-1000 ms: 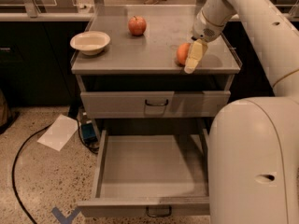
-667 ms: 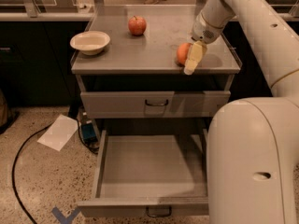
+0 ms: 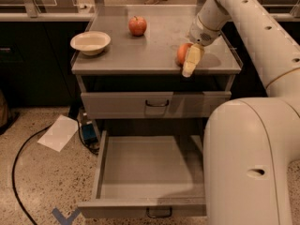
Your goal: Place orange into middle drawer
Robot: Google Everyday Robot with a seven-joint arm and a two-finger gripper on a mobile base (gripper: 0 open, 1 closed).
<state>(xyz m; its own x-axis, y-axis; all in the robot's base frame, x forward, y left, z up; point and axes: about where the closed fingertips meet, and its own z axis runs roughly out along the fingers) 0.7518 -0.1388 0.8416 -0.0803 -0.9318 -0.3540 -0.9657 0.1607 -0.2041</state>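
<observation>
The orange (image 3: 182,53) rests on the grey cabinet top (image 3: 154,55), near its front right edge. My gripper (image 3: 187,63) reaches down from the upper right and is at the orange, with its pale yellow tip covering the fruit's right side. The middle drawer (image 3: 140,208) is pulled out wide open below, and its grey inside is bare. Its dark wire handle (image 3: 159,214) shows at the front edge. The drawer above it (image 3: 157,104) is shut.
A red apple (image 3: 137,26) and a white bowl (image 3: 90,42) sit on the cabinet top, back and left. My white arm and base (image 3: 253,163) fill the right side. A paper sheet (image 3: 58,132), a blue object (image 3: 87,131) and a black cable (image 3: 16,172) lie on the floor at left.
</observation>
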